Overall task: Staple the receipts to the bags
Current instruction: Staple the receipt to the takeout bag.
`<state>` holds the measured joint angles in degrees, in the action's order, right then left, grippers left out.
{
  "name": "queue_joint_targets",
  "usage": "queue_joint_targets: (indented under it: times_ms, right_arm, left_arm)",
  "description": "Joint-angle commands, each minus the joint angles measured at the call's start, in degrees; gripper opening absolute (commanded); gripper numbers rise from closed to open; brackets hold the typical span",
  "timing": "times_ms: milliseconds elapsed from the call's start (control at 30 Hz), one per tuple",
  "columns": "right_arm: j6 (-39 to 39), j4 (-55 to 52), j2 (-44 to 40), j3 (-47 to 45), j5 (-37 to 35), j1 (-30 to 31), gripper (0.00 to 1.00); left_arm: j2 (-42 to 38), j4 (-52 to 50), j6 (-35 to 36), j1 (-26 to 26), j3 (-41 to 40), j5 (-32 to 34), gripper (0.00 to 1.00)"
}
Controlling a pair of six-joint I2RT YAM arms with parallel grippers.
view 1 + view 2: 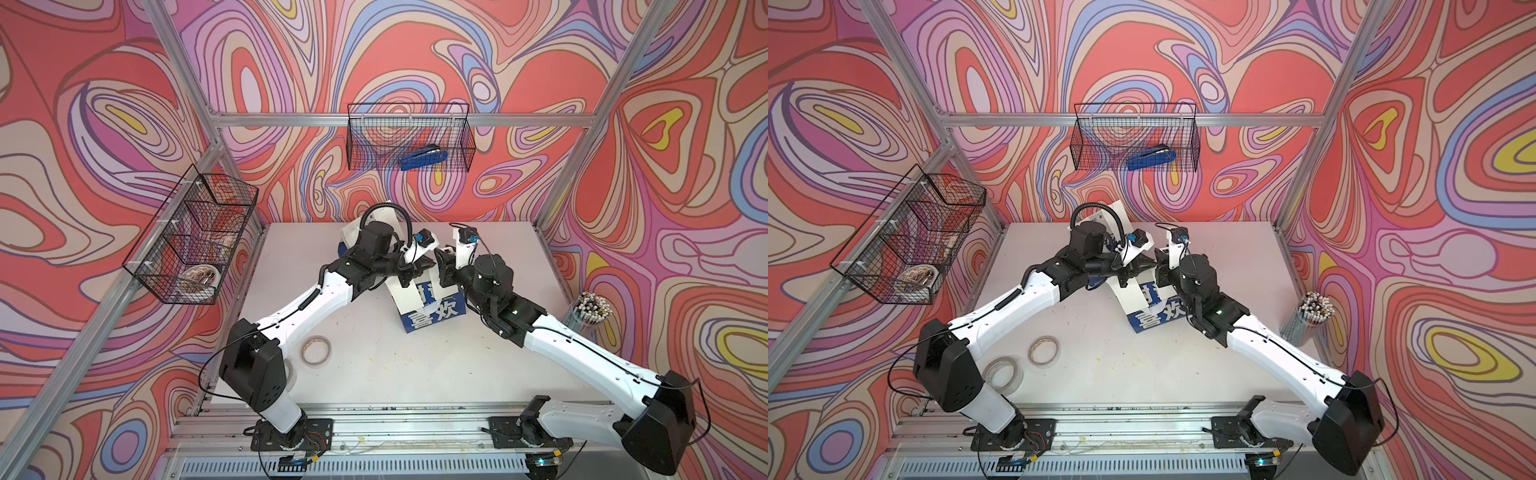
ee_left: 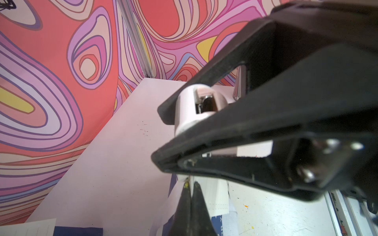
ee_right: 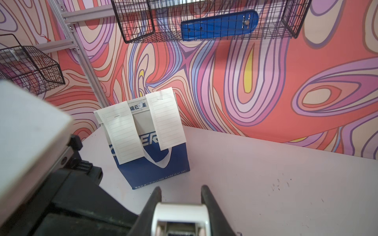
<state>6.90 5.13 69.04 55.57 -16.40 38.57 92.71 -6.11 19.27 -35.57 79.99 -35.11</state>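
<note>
Two bags sit on the counter (image 1: pixel 374 374). We see the Chinese bag (image 1: pixel 434 316), blue with big white letters, near the middle of the counter, right under both hands. A white receipt (image 1: pixel 405 297) hangs down its front.

We see the CHEER bag (image 3: pixel 155 169) standing close to the back edge. A pair of receipts (image 3: pixel 122 137) (image 3: pixel 167 120) hang from its top, side by side. Each one has a small dark line near its top.

The left hand (image 1: pixel 419 268) is at the top of the Chinese bag. Its fingers (image 2: pixel 184 204) are pressed together, next to the white paper there. We cannot tell if any paper is caught between them.

The right hand (image 3: pixel 181 190) is just beside the left hand, above the same bag. It pinches a white stapler (image 3: pixel 180 214) between its two fingers.

Near the front left corner of the counter we see two tape rolls (image 1: pixel 1043 351) (image 1: pixel 1003 374). At the right edge stands a cup of pens (image 1: pixel 590 311).

A wire basket (image 1: pixel 361 137) hangs on the back wall, and a blue stapler (image 1: pixel 424 158) lies inside it. Another side basket (image 1: pixel 191 237) hangs by the left edge.
</note>
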Motion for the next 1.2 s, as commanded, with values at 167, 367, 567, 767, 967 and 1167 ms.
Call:
queue_joint_targets:
  times_ms: [167,367,567,767,967,1167]
  right_arm:
    - [-4.2,-0.1,1.2,0.0,1.2,0.1,0.30]
    - [-5.5,-5.5,2.8,4.2,1.8,0.1,0.42]
    - [-6.6,-5.0,-0.2,2.6,0.8,0.0,0.61]
    - [-6.5,-6.4,-2.8,2.3,1.1,0.0,0.63]
    - [-17.2,-7.4,-9.6,0.6,3.0,-0.2,0.85]
    - [-38.1,-24.8,-12.0,6.6,33.2,-10.5,0.93]
  left_arm:
    - [-1.1,3.1,0.4,0.1,1.9,-1.9,0.00]
    - [-0.9,2.8,1.0,0.1,2.4,-2.5,0.00]
    - [-0.9,2.3,1.9,0.1,2.5,-2.4,0.00]
    - [-1.1,2.5,2.0,0.1,2.4,-2.7,0.00]
    - [-1.8,1.7,3.6,0.1,1.8,-3.1,0.00]
    - [-3.0,0.4,6.3,0.2,1.2,-5.1,0.00]
